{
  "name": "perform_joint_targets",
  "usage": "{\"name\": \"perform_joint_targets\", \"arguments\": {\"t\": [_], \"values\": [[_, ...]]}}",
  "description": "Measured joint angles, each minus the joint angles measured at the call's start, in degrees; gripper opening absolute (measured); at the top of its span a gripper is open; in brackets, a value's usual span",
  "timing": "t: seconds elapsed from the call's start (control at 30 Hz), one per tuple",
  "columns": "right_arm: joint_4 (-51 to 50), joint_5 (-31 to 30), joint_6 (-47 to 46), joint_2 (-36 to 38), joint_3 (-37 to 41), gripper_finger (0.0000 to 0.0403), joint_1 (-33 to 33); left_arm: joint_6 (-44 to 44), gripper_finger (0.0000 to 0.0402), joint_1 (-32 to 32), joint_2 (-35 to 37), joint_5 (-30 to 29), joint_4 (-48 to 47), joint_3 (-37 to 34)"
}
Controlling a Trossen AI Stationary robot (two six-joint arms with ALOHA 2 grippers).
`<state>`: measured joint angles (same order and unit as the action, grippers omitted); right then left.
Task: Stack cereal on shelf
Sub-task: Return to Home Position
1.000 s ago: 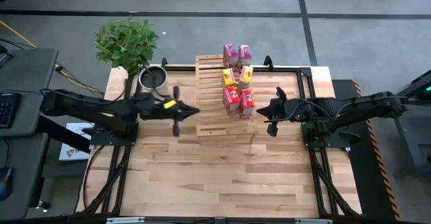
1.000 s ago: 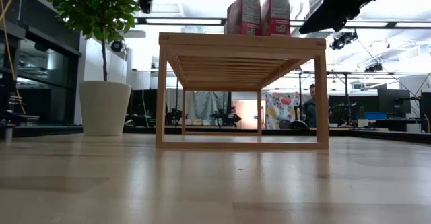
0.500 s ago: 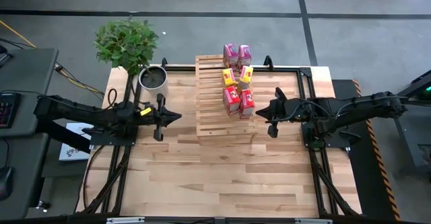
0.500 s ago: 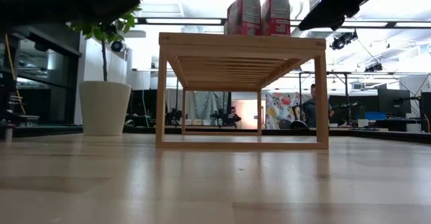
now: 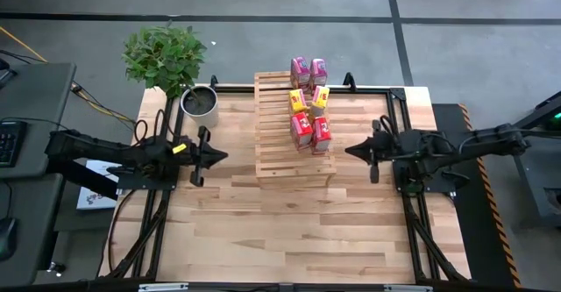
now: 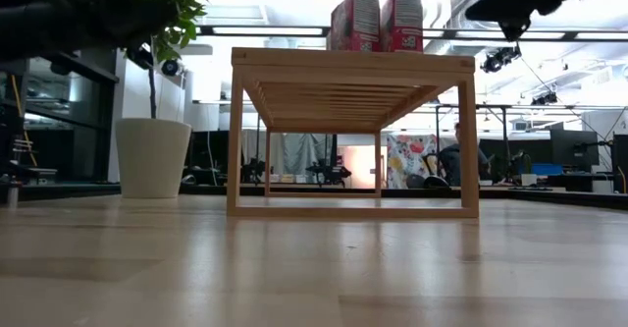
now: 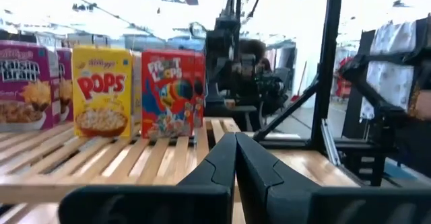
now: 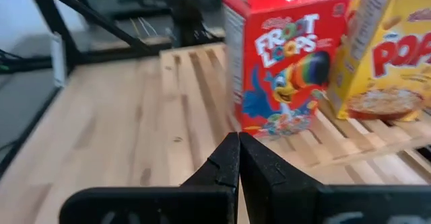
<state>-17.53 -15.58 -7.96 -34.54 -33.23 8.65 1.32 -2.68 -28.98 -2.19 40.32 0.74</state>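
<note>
Between the left gripper (image 5: pixel 219 155) and right gripper (image 5: pixel 350 150), both pressed together, the shelf (image 5: pixel 273 156) holds cereal (image 5: pixel 301 126) on the wooden desk (image 5: pixel 263 231).

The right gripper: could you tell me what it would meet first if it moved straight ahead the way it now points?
Most likely the red box on the shelf: it stands just beyond the right gripper, though depth is hard to judge.
</note>
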Motion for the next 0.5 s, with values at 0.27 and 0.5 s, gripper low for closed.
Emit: {"name": "perform_joint_targets", "arguments": {"t": [0.27,0.5], "values": [[10.0,0.0,1.4,10.9,12.7,0.0,2.7,-1.0,0.0,0.0,0.2,0.7,-0.1,0.1],[10.9,0.3,3.9,22.0,16.8,0.0,2.7,-4.1,0.0,0.0,0.2,0.7,-0.2,0.1]]}}
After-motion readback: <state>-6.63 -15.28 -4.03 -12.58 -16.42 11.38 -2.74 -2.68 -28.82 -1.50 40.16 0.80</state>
